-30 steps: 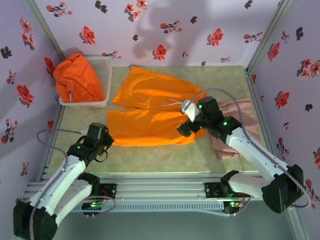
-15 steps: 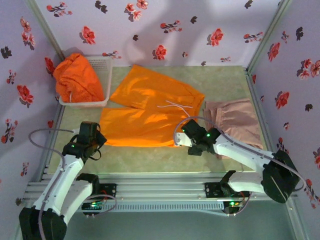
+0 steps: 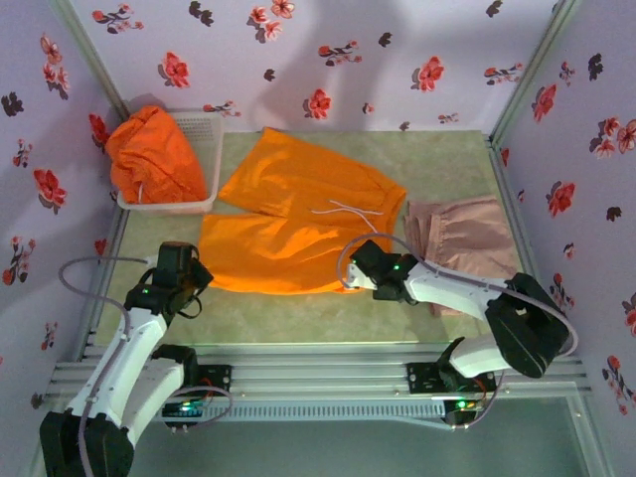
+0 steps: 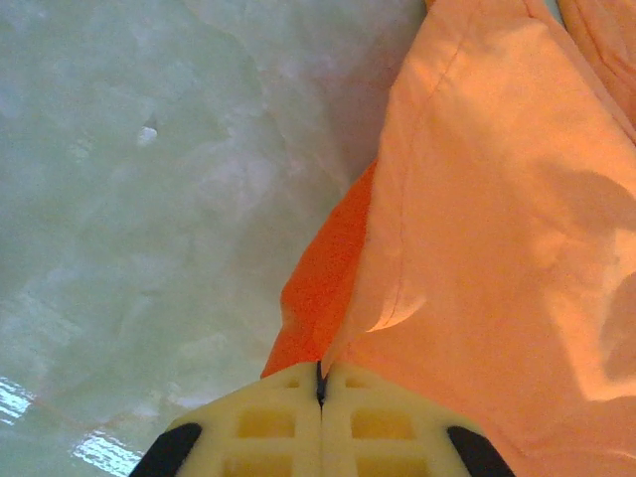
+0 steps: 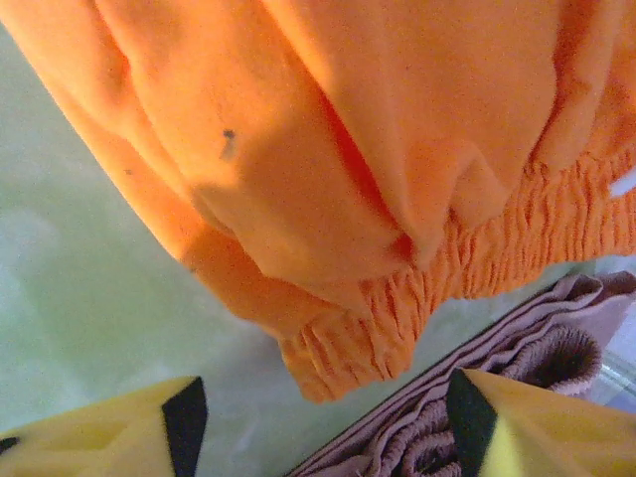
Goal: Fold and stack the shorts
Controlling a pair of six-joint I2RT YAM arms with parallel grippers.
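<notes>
The left end effector [image 4: 320, 370] is clamped on the left hem of the orange shorts [image 3: 298, 219] spread on the bench [image 3: 298, 313]. The right end effector [image 5: 326, 409] stands open at their waistband corner, beside the pink shorts [image 3: 467, 238].

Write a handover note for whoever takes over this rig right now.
Left gripper: shut on the leg hem of the spread orange shorts.
Right gripper: open, over their waistband corner.
Pink shorts: look folded, lying to the right of the orange pair.
Second orange shorts: bunched in the white basket.
To do: fold both orange pairs, then stack all three.
</notes>
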